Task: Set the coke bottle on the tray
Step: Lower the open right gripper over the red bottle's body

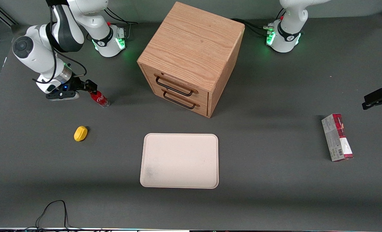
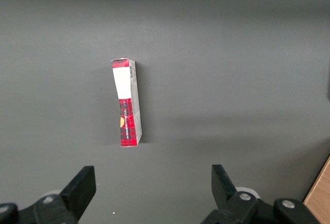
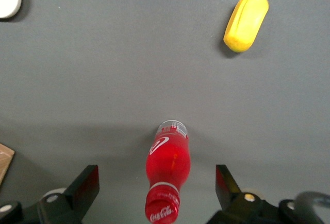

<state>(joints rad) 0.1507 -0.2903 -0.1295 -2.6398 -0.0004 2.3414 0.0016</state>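
Plainly, at this moment:
Gripper: the gripper [image 3: 154, 188] hung well above the table at the working arm's end, its fingers [image 3: 85, 185] spread wide and holding nothing.
Coke bottle: the coke bottle [image 3: 168, 180] stood on the table below the two fingers, touching neither; its cap sat nearest the wrist, and its clear base rested on the grey surface.
Tray: the tray [image 1: 180, 161] lay flat nearer the front camera, well apart from the fingers and bare of any load.
Handling, as a judgement: the bottle looked small, light and rigid, likely smooth plastic, so it could slip or tip if pinched at the tapering neck.
Where to hold: the straight red body just under the shoulder seemed the best place, with both fingers square to its sides.
Risk: being narrow and tall, it might topple if one finger touched first.
Nearby: a yellow object [image 3: 246, 20] lay apart from the fingers, on the table; the wooden cabinet [image 1: 191, 58] stood between the bottle and the parked arm's end.
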